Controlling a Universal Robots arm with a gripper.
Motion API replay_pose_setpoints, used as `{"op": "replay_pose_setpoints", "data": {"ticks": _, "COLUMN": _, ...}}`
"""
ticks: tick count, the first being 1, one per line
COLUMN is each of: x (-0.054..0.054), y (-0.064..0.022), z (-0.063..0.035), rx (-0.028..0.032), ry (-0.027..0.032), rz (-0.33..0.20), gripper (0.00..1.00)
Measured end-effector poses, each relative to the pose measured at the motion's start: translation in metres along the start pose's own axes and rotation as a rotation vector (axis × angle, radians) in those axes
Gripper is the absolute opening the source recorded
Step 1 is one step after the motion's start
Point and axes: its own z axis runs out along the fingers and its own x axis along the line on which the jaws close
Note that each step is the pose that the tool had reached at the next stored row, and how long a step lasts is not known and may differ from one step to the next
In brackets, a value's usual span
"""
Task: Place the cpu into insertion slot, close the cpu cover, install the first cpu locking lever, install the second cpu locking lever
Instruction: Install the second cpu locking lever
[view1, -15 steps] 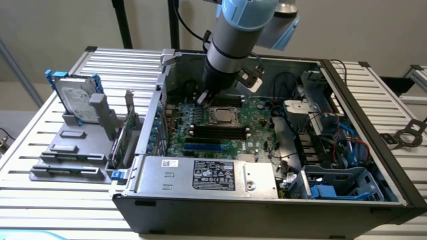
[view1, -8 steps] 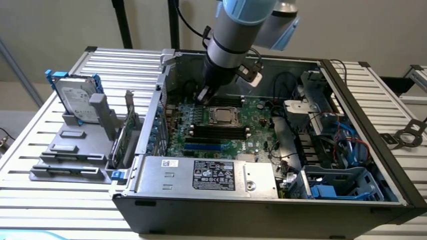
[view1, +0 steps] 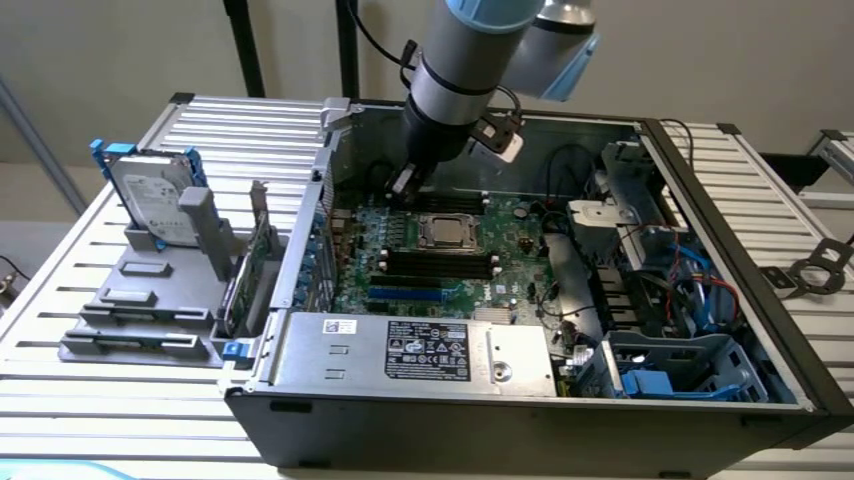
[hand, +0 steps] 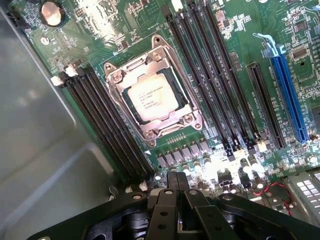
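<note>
In the wrist view the gripper (hand: 176, 184) is nearest, its jaws clenched together with nothing between them, just above the board edge beside the memory slots (hand: 107, 127). A little farther lies the cpu (hand: 151, 97), already seated in the slot (hand: 131, 111), its pale metal top showing through the window of the cover (hand: 176, 124), which lies flat around it. The chip looks light, stiff and smooth, and I judge it fragile underneath, so only its edges are good for holding. The cover is thin sheet metal, springy, best pushed on its rim. In the exterior view the gripper (view1: 404, 183) hangs just behind the cpu (view1: 445, 231), inside the open case (view1: 534, 425) on the worktop (view1: 120, 420).
</note>
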Motion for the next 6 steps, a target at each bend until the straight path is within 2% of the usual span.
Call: {"op": "replay_pose_setpoints", "data": {"ticks": 6, "x": -0.0001, "y": 0.0, "z": -0.0001, "rx": -0.0001, "ry": -0.0003, "rz": 0.0, "gripper": 0.11}}
